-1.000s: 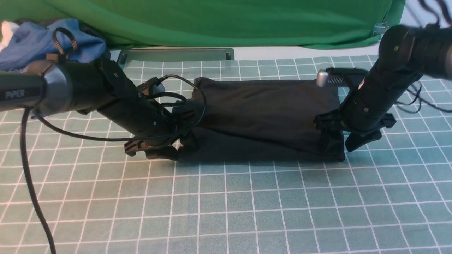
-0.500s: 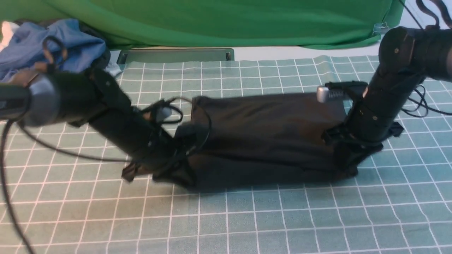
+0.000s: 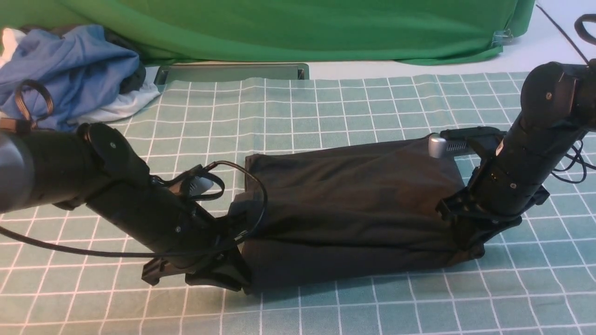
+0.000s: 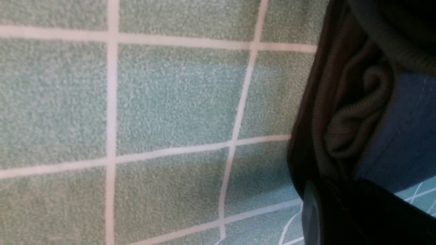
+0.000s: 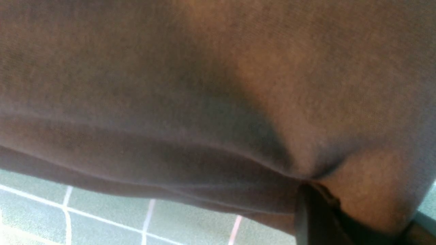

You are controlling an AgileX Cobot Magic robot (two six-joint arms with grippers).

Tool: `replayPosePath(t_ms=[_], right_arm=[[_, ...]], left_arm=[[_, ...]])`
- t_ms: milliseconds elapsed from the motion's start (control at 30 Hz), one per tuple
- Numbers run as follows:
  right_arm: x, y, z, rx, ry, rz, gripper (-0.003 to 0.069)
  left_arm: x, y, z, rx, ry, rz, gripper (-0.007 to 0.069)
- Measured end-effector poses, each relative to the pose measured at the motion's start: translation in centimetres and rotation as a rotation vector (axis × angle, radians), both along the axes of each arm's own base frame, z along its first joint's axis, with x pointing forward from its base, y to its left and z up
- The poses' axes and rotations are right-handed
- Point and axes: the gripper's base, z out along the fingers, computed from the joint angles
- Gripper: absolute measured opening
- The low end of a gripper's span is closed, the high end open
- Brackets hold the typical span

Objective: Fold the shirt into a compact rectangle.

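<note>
The black shirt lies on the checked mat as a wide folded band stretched between my two arms. At its left end, low over the mat, my left gripper is shut on the fabric. My right gripper is opening at the right end. In the left wrist view one dark finger shows below a bunched ribbed collar of the shirt. In the right wrist view the shirt fills most of the picture and its fabric puckers into a dark finger.
A heap of blue and white clothes sits at the far left. A big green cloth hangs across the back, with a grey metal rail below it. The teal grid mat covers the table. A black cable loops off my left wrist.
Both grippers went from open beside the shirt's ends to shut on them, and the right one is now opening again. Both arms have drawn the shirt toward the near side of the mat.
</note>
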Motion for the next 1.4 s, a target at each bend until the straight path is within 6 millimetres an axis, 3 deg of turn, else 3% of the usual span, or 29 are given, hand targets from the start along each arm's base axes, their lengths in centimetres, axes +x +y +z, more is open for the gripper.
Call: replayPosePath(t_ms=[167,300,400,467,667,733,800,933,1000,1033,1100,1233,1400], right_arm=[[-0.4,-0.2,0.3,-0.021,0.028,0.015,0.0409],[-0.4,-0.2,2.2,-0.014,-0.011,0.034,0.0446],[-0.7,-0.3,4.6,0.0,-0.073,0.057,0.0368],[-1.6,-0.5,7.1,0.009,-0.127,0.082,0.0265],[-5.6,-1.5,13.8,0.035,-0.306,0.139,0.0042],[-6.7,-1.7,15.4,0.044,-0.363,0.141,0.0029],[-9.6,-2.4,18.5,0.06,-0.483,0.147,0.0027],[-13.6,-3.4,21.9,0.076,-0.642,0.165,0.0027],[-17.4,-4.3,24.0,0.094,-0.771,0.161,0.0027],[-17.7,-4.4,24.1,0.096,-0.783,0.16,0.0027],[-20.7,-5.1,24.6,0.115,-0.862,0.139,0.0027],[-24.6,-6.0,23.7,0.152,-0.932,0.084,0.0027],[-25.9,-6.3,21.3,0.156,-0.867,0.057,0.0027]], left_arm=[[0.0,0.2,1.0,0.033,-0.017,-0.063,0.0193],[1.0,0.4,3.8,0.072,-0.109,-0.121,0.0309],[1.7,0.4,6.4,0.085,-0.188,-0.14,0.0367],[2.0,0.4,7.9,0.081,-0.23,-0.142,0.0399],[1.9,0.4,9.1,0.074,-0.254,-0.13,0.0412],[1.9,0.4,9.0,0.076,-0.254,-0.131,0.0411],[1.9,0.4,9.0,0.076,-0.254,-0.131,0.0408],[2.0,0.4,9.1,0.076,-0.26,-0.128,0.0392],[2.0,0.4,9.1,0.076,-0.264,-0.126,0.0373],[2.0,0.4,9.1,0.076,-0.265,-0.125,0.0373],[2.0,0.4,9.1,0.077,-0.265,-0.125,0.0348],[1.7,0.3,9.1,0.061,-0.236,-0.133,0.0256],[0.4,-0.6,8.9,-0.008,-0.124,-0.171,0.0099]])
